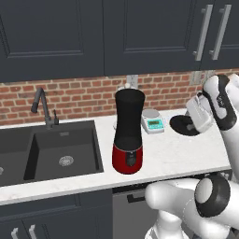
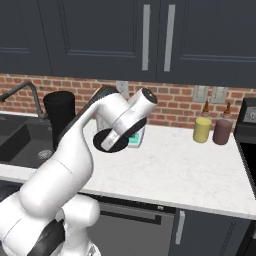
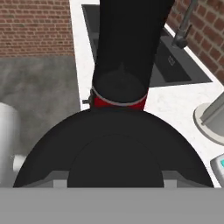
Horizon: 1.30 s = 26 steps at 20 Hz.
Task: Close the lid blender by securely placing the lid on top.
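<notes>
The blender (image 1: 128,133) stands upright near the counter's front edge, a tall black jar on a red base, its top uncovered. To its right the flat black lid (image 1: 181,125) hangs a little above the counter, with my gripper (image 1: 190,123) shut on it. From the right base camera the lid (image 2: 111,140) sits at the end of the hand, right of the blender (image 2: 59,112). In the hand view the lid (image 3: 113,144) spreads across the lower half, and the blender (image 3: 124,52) stands beyond it.
A white-and-teal scale (image 1: 153,122) sits between blender and lid, by the brick wall. The sink (image 1: 60,149) and faucet (image 1: 44,107) lie to the left. Yellow (image 2: 202,129) and brown (image 2: 222,131) canisters stand far right.
</notes>
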### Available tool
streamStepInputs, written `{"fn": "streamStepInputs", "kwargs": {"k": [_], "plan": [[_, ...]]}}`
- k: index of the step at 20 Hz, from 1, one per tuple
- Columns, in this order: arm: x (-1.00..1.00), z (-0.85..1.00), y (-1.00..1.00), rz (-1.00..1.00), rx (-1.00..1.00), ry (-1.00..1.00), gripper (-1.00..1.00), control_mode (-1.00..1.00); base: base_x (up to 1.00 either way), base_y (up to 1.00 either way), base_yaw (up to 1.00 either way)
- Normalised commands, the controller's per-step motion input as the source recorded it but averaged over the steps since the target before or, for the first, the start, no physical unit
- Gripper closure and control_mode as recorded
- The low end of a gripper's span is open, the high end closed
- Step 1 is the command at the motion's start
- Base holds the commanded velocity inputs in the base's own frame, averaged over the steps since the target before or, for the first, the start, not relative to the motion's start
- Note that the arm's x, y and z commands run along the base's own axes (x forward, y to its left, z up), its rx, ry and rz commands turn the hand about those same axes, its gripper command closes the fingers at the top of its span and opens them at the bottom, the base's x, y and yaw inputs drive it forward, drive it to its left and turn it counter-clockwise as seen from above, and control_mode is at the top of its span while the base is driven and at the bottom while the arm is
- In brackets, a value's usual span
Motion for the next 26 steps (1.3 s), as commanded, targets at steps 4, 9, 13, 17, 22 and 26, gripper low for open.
{"fn": "streamStepInputs", "kwargs": {"k": [4,9,13,17,22,26], "plan": [[-0.9,1.0,0.0,-0.01,0.02,0.0,1.0,-1.0,0.0,0.0,0.0],[-0.92,0.99,0.05,-0.01,0.03,0.0,1.0,-1.0,0.0,0.0,0.0],[-0.82,0.89,0.23,0.0,0.03,0.0,1.0,-1.0,0.0,0.0,0.0],[-0.68,0.74,0.38,0.0,0.03,0.02,1.0,-1.0,0.0,0.0,0.0],[-0.43,0.5,0.63,0.0,0.03,0.02,1.0,-1.0,0.0,0.0,0.0],[-0.18,0.33,0.74,0.0,0.02,0.02,1.0,-1.0,0.0,0.0,0.0]]}}
